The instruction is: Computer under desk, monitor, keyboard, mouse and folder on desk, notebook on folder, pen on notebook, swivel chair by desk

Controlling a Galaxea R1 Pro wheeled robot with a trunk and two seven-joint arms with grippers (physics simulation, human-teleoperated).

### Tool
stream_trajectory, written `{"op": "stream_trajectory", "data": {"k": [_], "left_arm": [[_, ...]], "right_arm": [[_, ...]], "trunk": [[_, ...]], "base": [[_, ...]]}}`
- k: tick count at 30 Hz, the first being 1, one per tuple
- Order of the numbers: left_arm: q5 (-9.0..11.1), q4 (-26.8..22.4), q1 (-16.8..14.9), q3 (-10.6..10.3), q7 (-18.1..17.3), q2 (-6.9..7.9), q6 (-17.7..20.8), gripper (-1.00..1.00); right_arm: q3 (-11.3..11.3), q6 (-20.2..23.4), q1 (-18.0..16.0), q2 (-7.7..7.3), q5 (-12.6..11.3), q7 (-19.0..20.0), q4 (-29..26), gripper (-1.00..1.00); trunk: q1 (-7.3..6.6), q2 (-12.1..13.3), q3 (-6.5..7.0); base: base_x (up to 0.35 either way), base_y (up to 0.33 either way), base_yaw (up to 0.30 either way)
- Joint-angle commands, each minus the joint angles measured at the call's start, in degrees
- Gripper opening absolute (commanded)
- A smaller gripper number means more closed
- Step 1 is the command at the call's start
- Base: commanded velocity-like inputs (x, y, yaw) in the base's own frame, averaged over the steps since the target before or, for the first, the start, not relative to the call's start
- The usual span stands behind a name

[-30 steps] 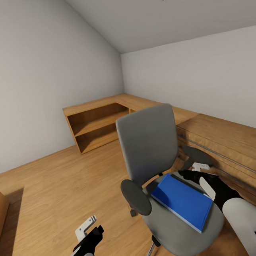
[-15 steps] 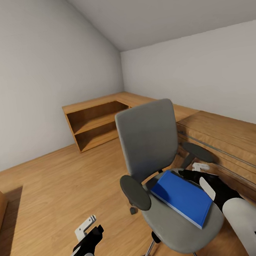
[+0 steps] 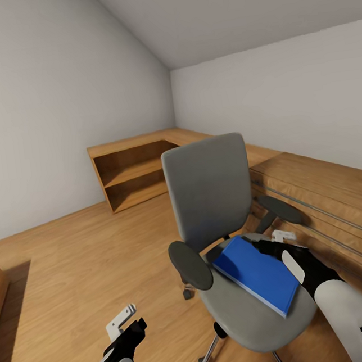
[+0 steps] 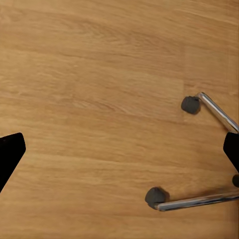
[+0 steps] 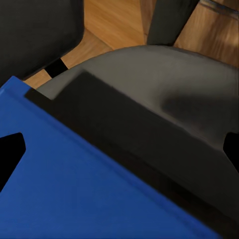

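I see folder (image 3: 257, 272) flat on swivel chair (image 3: 209, 194) seat, chair at my 1 o'clock beside wooden cabinet (image 3: 324, 197). My right gripper (image 3: 268, 244) at folder's far edge; wrist view shows blue cover (image 5: 74, 189) under fingers, jaws spread, nothing clamped. My left gripper (image 3: 128, 323) low at 11 o'clock over floor (image 4: 99, 89), fingers apart, chair castors (image 4: 190, 104) nearby.

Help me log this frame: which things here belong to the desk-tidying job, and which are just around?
Job: folder, lying on the chair seat; right gripper by the folder's far edge.
Around: wooden shelf unit, wooden counter, floor.
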Motion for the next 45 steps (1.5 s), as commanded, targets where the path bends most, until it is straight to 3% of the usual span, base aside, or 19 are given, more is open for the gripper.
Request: {"op": "stream_trajectory", "data": {"k": [1,4,15,24,33,39,45], "left_arm": [[0.2,-0.1,-0.1,-0.1,0.4,0.05,0.2,1.0],[0.2,-0.1,-0.1,-0.1,0.4,0.05,0.2,1.0],[0.2,-0.1,-0.1,-0.1,0.3,0.05,0.2,1.0],[0.2,-0.1,-0.1,-0.2,0.3,0.05,0.2,1.0],[0.2,-0.1,-0.1,-0.2,0.3,0.05,0.2,1.0],[0.2,-0.1,-0.1,-0.3,0.3,0.05,0.2,1.0],[0.2,0.0,-0.1,-0.3,0.3,0.05,0.3,1.0]], "right_arm": [[-0.2,0.3,0.0,0.05,-0.2,0.2,-0.1,1.0],[-0.2,0.3,0.0,0.07,-0.1,0.2,-0.1,1.0],[-0.3,0.3,0.0,0.09,0.8,0.2,-0.1,1.0],[-0.3,0.3,0.0,0.11,1.3,0.2,-0.1,1.0],[-0.3,0.3,0.0,0.11,1.3,0.2,-0.1,1.0],[-0.3,0.3,0.0,0.11,1.4,0.2,-0.1,1.0],[-0.3,0.3,0.0,0.11,1.4,0.2,-0.1,1.0]], "trunk": [[0.22,-0.4,-0.24],[0.88,-1.6,-0.78],[0.88,-1.6,-0.78],[2.85,-5.3,-2.39],[2.85,-5.3,-2.39],[4.17,-7.7,-3.47],[4.17,-7.7,-3.47]], "base": [[0.0,0.0,0.0],[0.0,0.0,0.0],[0.0,0.0,0.0],[0.0,0.0,0.0],[0.0,0.0,0.0],[0.0,0.0,0.0],[0.0,0.0,0.0]]}}
